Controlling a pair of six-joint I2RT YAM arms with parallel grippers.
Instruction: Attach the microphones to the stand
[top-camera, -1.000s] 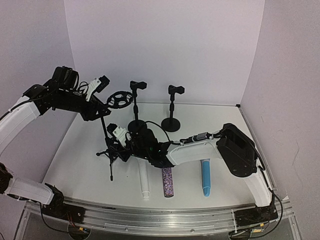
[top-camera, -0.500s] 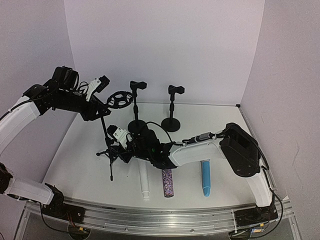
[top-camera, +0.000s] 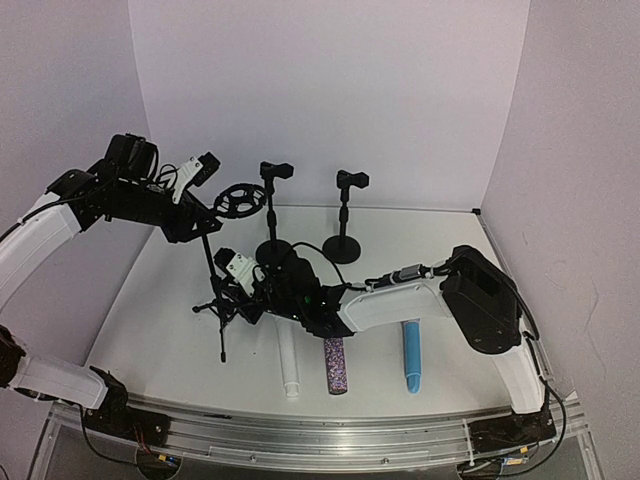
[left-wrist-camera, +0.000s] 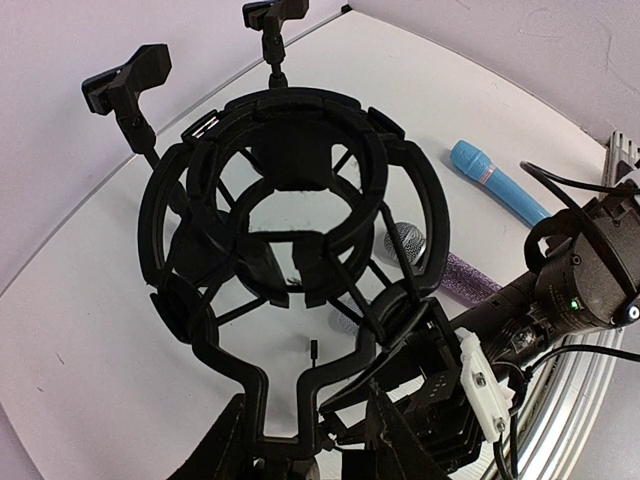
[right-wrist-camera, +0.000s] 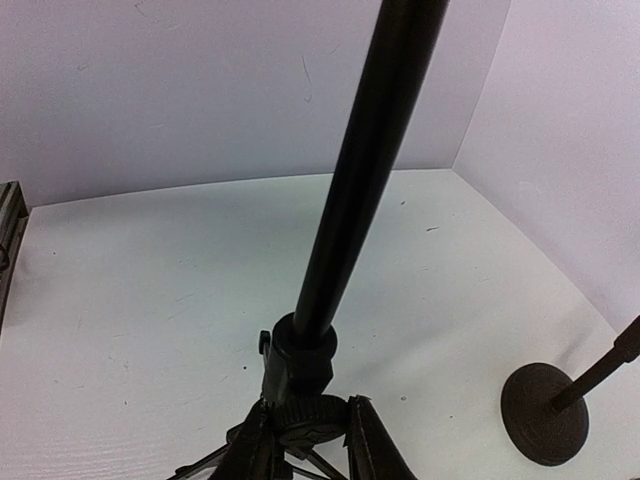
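Observation:
A black tripod stand leans near the table's left side, topped by a round shock mount. My left gripper is shut on the mount's yoke, holding it high. Low on the pole, my right gripper is shut on the knurled collar above the tripod legs. Three microphones lie side by side on the table near the front: a white one, a purple-glitter one and a light blue one. No gripper touches them.
Two short desk stands with round bases and clips on top stand at the back centre. One round base lies just right of my right gripper. My right arm stretches across the table over the microphones' heads.
My right arm's elbow has shifted slightly to the right and its fingers have drawn in on the collar. The left arm, the stand and the microphones have not moved.

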